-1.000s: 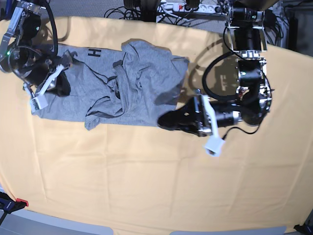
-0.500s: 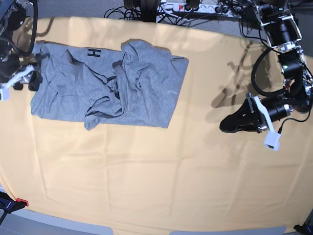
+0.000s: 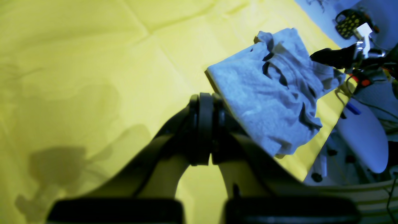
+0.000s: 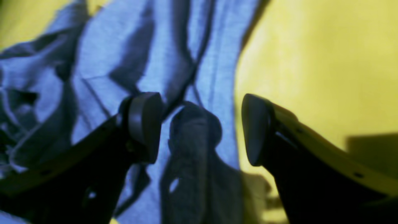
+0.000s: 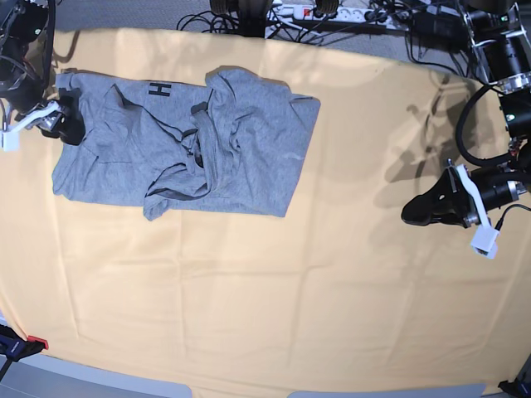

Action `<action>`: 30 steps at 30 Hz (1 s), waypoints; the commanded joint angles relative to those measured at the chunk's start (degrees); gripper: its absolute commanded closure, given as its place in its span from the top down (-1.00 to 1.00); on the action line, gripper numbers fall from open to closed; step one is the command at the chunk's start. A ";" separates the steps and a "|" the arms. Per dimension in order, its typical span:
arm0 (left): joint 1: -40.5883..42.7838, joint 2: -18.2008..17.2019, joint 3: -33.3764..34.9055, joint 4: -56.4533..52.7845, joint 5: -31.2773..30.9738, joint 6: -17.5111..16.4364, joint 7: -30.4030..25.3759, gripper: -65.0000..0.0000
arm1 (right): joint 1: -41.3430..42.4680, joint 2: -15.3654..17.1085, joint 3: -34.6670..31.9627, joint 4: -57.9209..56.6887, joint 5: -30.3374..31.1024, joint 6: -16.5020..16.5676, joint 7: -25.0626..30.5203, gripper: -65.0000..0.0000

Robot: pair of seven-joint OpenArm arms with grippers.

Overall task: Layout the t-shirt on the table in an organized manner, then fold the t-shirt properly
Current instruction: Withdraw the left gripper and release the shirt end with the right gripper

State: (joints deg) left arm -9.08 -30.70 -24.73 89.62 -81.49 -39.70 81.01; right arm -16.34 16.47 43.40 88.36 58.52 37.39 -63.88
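One wide table [image 5: 274, 315], covered in pale orange-yellow cloth with faint creases, fills most of the base view. Grey t-shirt [image 5: 191, 149] lies on the far left part of it, rumpled, not flat: one half spread, the other half bunched into folds near the middle, right edge fairly straight. Black block letter "H" shows near the shirt's far edge. Cables and a power strip [image 5: 319, 12] sit beyond the far edge of the table.

Right gripper [image 4: 202, 127] is at the shirt's left edge in the base view. Right wrist view: jaws spread wide apart, nothing between them, hanging over the shirt's edge where grey fabric meets yellow cloth; a dark shadow of the gripper falls on the fabric below. The tips do not touch the fabric.

Left gripper [image 5: 419, 212] sits well apart from the shirt, high over bare cloth near the table's right edge. Left wrist view: jaws pressed together, gripping nothing, with the shirt visible beyond them.
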 commanded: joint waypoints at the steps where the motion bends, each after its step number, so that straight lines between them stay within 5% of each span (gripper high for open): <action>1: -0.94 -1.07 -0.26 0.92 -1.86 -0.30 -1.01 -1.00 | 0.00 0.81 0.20 -0.26 0.79 0.33 -1.33 0.29; 8: -0.94 -1.05 -0.26 0.92 -2.03 -0.30 -1.01 -1.00 | -0.02 -0.61 -0.09 -1.33 11.02 2.61 -7.32 0.29; 14: -0.94 -1.05 -0.26 0.92 -2.05 -0.30 -1.01 -1.00 | 0.02 -1.40 -3.76 -1.33 11.61 2.61 -7.74 0.27; 17: -0.94 -1.05 -0.26 0.92 -2.03 -0.30 -1.01 -1.00 | 0.15 -1.40 -6.67 -1.33 11.54 2.61 -7.74 -0.03; 21: -0.94 -1.05 -0.26 0.92 -2.01 -0.30 -1.01 -1.00 | 2.27 -1.36 -7.32 -1.31 9.77 2.61 -7.78 -1.00; 30: -0.96 -1.05 -0.26 0.92 -2.01 -0.30 -1.01 -1.00 | 6.05 -1.05 -1.70 8.90 -0.68 2.61 -7.78 -1.00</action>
State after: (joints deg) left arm -9.04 -30.63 -24.71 89.62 -81.97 -39.70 81.03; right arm -10.68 14.22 41.23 96.29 56.55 39.90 -72.77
